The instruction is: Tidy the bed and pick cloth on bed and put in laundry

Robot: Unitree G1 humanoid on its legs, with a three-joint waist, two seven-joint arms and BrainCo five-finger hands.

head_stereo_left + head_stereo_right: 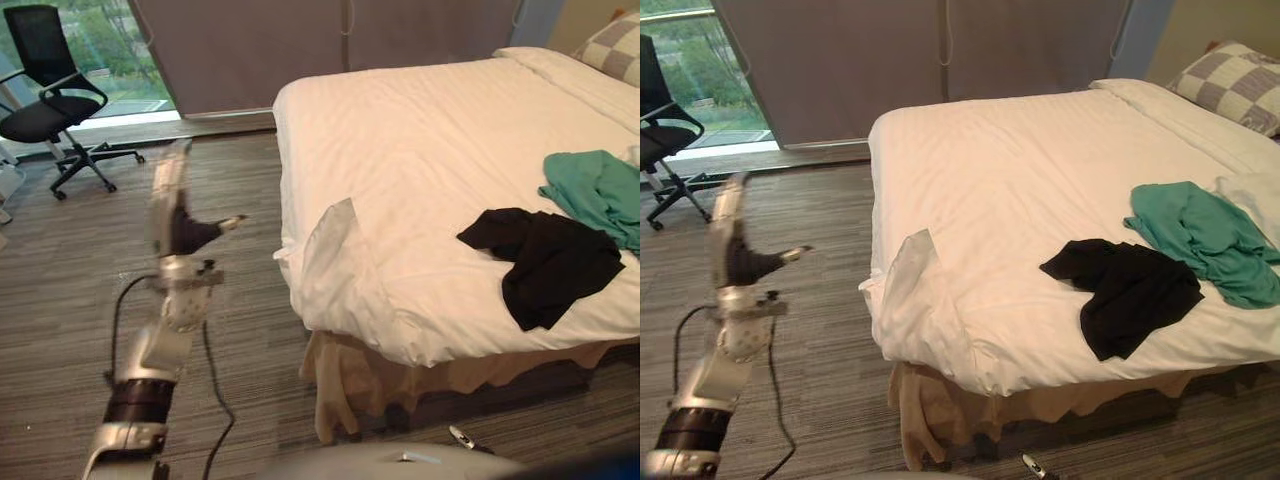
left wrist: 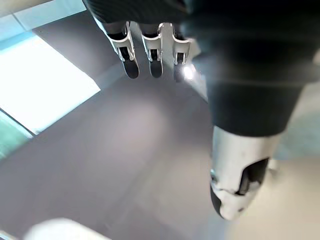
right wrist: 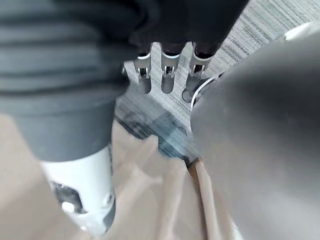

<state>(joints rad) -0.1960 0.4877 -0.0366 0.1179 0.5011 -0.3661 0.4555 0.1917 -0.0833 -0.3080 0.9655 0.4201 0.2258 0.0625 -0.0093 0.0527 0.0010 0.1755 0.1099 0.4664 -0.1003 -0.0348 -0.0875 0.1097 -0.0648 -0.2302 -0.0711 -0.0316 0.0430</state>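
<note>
Left hand (image 1: 178, 222) hung released above the floor, right hand (image 3: 164, 71) relaxed, empty; crumpled black cloth (image 1: 1125, 285) lay on white-sheeted bed (image 1: 1020, 170) beside edge-cropped teal green cloth (image 1: 1205, 235)

White bed (image 1: 1020, 170) with black cloth (image 1: 1130, 285), green cloth (image 1: 1205, 235), checked pillow (image 1: 1230, 85)

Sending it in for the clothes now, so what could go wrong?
The left hand hangs open over the floor, apart from the bed; its reach may snag the turned-up sheet corner. The black cloth lies close by the green cloth, so one grab may drag both. The right hand hangs near the bed skirt and might catch it.
</note>
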